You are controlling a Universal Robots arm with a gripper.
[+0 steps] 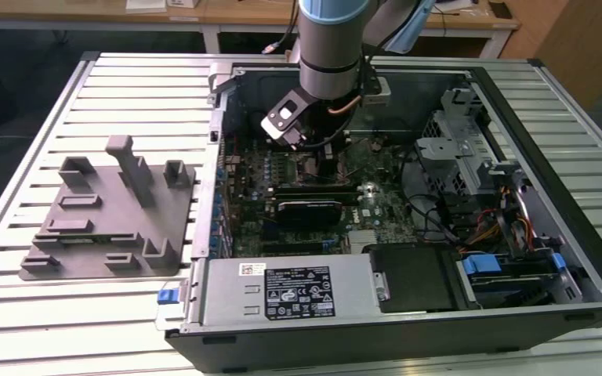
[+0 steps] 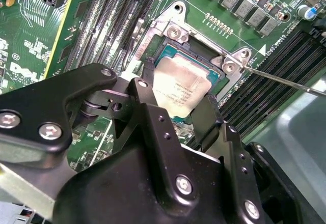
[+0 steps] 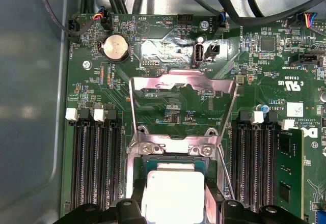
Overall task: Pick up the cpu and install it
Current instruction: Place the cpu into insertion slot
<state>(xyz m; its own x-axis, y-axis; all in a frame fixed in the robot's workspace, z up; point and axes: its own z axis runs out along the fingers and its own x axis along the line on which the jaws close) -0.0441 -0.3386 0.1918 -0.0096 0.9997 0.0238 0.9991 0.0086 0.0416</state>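
Slatted metal counter (image 1: pixel 123 86), open computer case (image 1: pixel 385 345). Claw (image 2: pixel 178 102) low over motherboard, fingers (image 2: pixel 147 89) clamped on opposite edges of cpu (image 2: pixel 182 84). Cpu within socket (image 2: pixel 175 30); retention frame (image 3: pixel 183 85) raised. Judged: pickup done; release and frame closure not yet done.

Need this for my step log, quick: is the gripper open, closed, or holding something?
Gripper: closed on the cpu, one finger at each side, at the open socket.
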